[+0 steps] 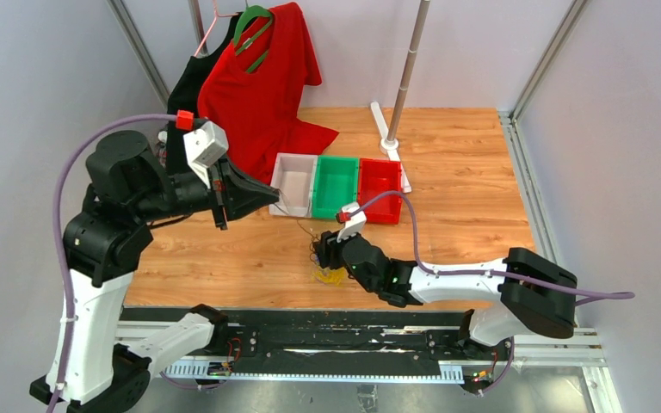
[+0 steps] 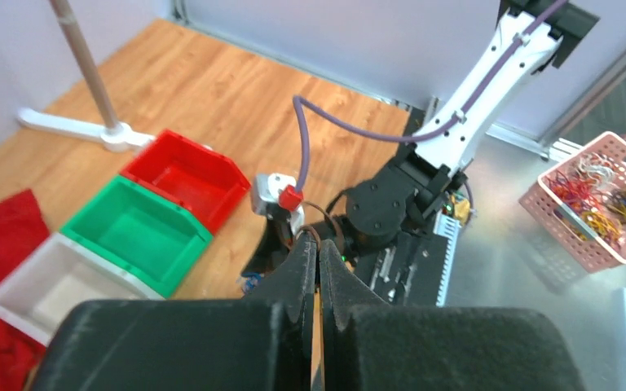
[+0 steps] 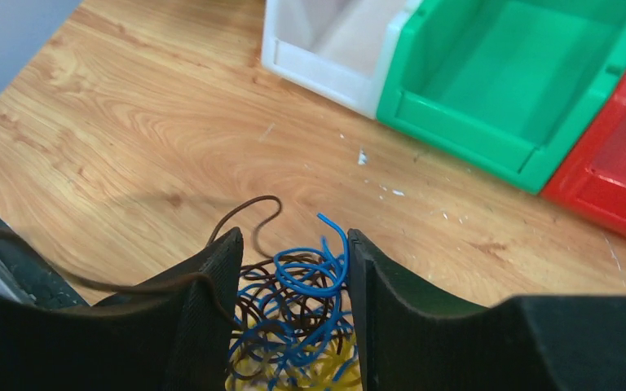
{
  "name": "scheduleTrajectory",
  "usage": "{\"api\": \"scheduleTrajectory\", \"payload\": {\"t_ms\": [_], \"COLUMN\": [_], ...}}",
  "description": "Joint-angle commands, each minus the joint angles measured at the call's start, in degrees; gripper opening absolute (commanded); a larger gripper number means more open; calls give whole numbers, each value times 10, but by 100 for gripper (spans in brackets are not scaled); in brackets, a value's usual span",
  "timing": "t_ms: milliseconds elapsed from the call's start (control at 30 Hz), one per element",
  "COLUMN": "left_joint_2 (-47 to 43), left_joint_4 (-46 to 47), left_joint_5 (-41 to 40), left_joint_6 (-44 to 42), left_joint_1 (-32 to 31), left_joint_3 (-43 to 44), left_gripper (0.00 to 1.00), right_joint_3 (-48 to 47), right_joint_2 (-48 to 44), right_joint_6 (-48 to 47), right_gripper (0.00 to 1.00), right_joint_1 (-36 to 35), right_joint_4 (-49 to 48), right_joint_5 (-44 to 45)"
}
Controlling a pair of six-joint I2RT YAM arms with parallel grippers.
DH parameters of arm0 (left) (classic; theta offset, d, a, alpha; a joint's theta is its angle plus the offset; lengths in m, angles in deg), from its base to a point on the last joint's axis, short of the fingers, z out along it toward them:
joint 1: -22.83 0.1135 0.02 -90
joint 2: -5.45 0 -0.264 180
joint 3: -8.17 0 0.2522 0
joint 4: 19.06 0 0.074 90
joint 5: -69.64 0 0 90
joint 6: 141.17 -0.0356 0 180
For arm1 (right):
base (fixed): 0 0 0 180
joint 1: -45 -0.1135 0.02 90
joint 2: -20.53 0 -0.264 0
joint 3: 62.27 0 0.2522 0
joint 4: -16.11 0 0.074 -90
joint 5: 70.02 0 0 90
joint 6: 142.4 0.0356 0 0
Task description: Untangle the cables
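Note:
A tangle of blue, dark brown and yellow cables [image 3: 297, 305] is held up off the wooden table in my right gripper; its yellow part shows in the top view [image 1: 330, 275]. My right gripper [image 3: 293, 236] is low over the table, its jaws partly closed with the tangle filling the gap between them. A brown strand [image 3: 155, 283] runs from the tangle over its left finger and away to the left. My left gripper [image 1: 274, 191] is raised near the white bin, its jaws pressed together [image 2: 318, 244] on a brown cable loop [image 2: 310, 232].
White [image 1: 281, 176], green [image 1: 320, 181] and red [image 1: 363, 185] bins stand in a row behind the tangle. A red shirt [image 1: 262, 86] hangs at the back left, a pole stand [image 1: 400, 86] at the back. A pink basket [image 2: 562, 236] of cables sits off the table.

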Motion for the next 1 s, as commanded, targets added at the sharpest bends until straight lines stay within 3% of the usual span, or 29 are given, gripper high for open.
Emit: {"api": "scheduleTrajectory", "payload": {"t_ms": [0,500,667,867,967], "left_joint_2": [13,77,54,35,29], "left_joint_4": [5,58,175,253,254], "left_joint_5": [-37,-195,-242,-288,-269], "left_joint_6": [-30,-110,-93,-76,-76], "left_joint_1": [-3,-2,-3,-3,-3], "left_joint_3": [67,288,272,256,244], "left_gripper": [1,0,0,0,0], "right_joint_3": [20,33,40,49,54], "right_joint_2": [-4,56,63,63,60], "right_joint_6": [33,98,115,129,135], "right_gripper": [49,48,51,52,52], "right_joint_1": [0,1,1,1,1], "right_joint_4": [10,32,35,43,41], "right_joint_5": [33,25,26,28,24]}}
